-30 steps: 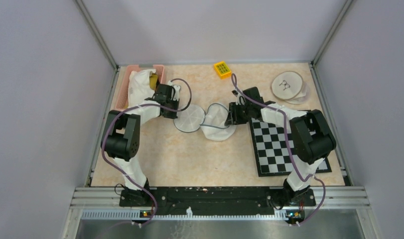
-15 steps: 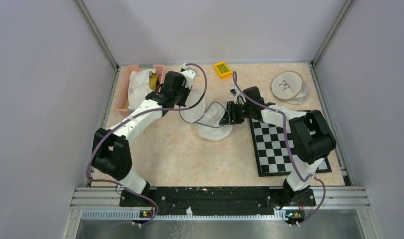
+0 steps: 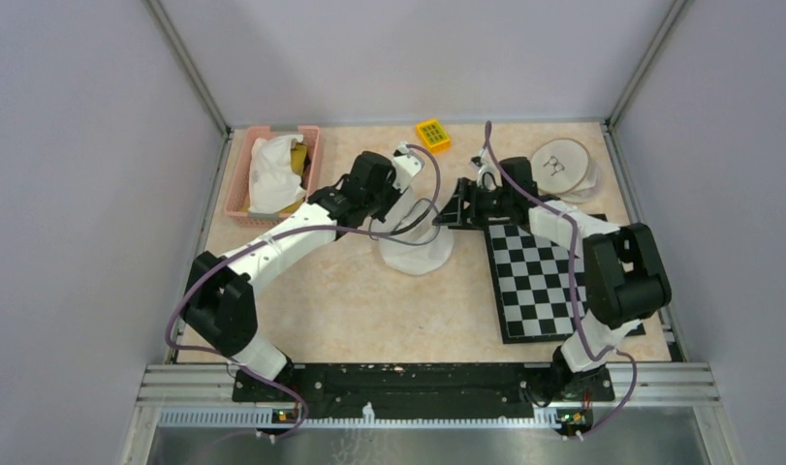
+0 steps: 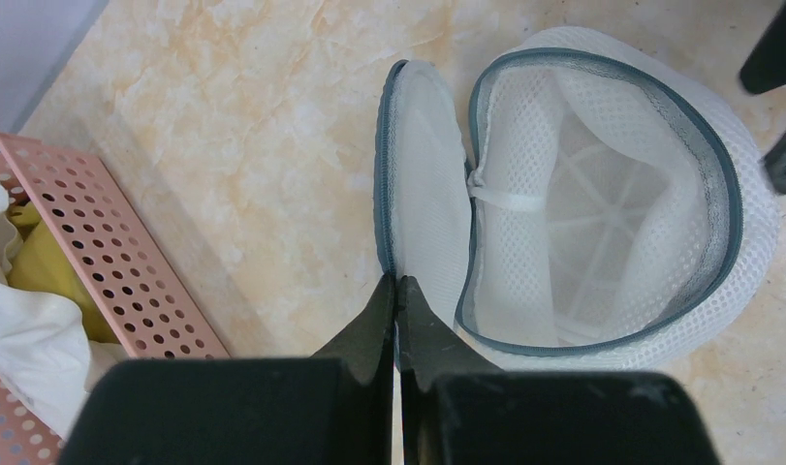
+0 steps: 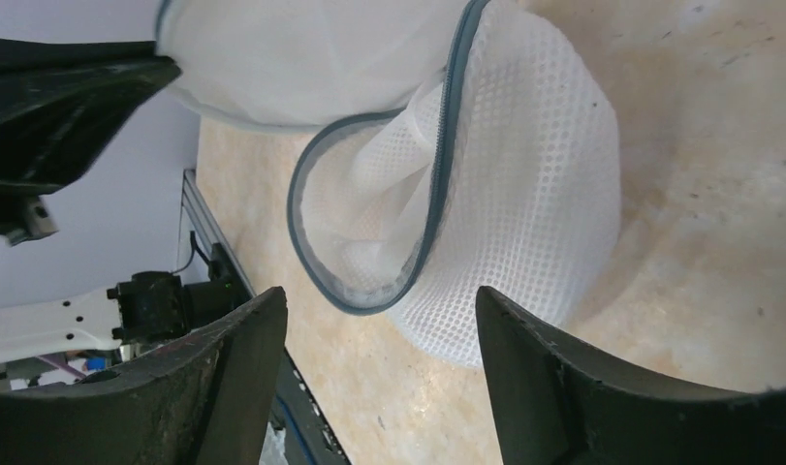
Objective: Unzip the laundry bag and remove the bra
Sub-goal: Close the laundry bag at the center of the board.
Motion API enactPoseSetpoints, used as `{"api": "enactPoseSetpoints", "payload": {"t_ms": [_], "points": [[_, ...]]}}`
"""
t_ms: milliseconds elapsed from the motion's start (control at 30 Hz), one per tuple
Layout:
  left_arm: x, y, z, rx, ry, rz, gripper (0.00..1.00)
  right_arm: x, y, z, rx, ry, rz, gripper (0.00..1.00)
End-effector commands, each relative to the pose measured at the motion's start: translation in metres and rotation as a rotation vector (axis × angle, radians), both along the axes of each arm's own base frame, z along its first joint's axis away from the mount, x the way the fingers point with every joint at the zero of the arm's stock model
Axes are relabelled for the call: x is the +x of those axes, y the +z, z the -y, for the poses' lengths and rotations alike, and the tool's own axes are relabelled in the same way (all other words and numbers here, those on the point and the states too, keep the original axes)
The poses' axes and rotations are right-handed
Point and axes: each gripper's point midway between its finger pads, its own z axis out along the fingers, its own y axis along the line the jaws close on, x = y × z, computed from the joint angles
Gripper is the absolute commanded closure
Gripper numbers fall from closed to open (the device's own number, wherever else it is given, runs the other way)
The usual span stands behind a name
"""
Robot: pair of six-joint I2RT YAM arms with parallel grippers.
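White net is what the laundry bag (image 4: 747, 232) is made of, with a grey zip running round its rim. It sits in the middle of the table (image 3: 350, 300), and the zip is already undone.

My left gripper (image 4: 396, 291) is pinched tight on the grey edge of the flap (image 4: 423, 194) and holds it up like a lid, so that arm is busy.

My right gripper (image 5: 379, 310) has its fingers spread wide with nothing in them. The open mouth of the bag is right in front of it, just beyond the fingertips and a bit lower. So the right arm is the nearer free one, and I think it should do the reaching. It would go forward and down, into the hole between the flap and the rim.

The bag is round, so it has no real long side. Inside I see a thin white strap (image 4: 505, 201) lying across from the flap side toward the middle. I think that is part of the bra, tucked in the bag, but white on white makes it hard to tell.

I cannot read any words or labels. The yellow block (image 3: 432, 135) at the back has dark squares, the checker mat (image 3: 544, 281) has no letters, and the mark on the round discs (image 3: 561, 165) is too small.
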Motion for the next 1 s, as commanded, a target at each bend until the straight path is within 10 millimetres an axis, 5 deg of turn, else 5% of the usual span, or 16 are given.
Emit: {"api": "enactPoseSetpoints", "payload": {"t_ms": [0, 100, 400, 600, 833, 967], "points": [[0.008, 0.033, 0.010, -0.043, -0.023, 0.092, 1.00, -0.008, 0.040, 0.014, 0.059, -0.021, 0.050, 0.29], [0.004, 0.036, 0.017, -0.045, -0.055, 0.101, 1.00, -0.011, 0.031, 0.023, 0.019, -0.051, 0.027, 0.28], [-0.004, 0.041, 0.029, -0.044, -0.105, 0.132, 1.00, -0.033, -0.045, 0.032, -0.076, -0.011, -0.137, 0.39], [-0.015, 0.041, 0.045, -0.089, -0.196, 0.110, 1.00, -0.031, -0.062, 0.020, -0.048, 0.000, -0.179, 0.41], [-0.070, 0.028, 0.091, -0.178, -0.520, -0.028, 1.00, -0.013, -0.071, 0.011, -0.007, -0.023, -0.188, 0.70], [-0.096, 0.009, 0.107, -0.151, -0.630, -0.082, 1.00, -0.008, -0.077, 0.008, 0.012, -0.040, -0.215, 0.77]]}}
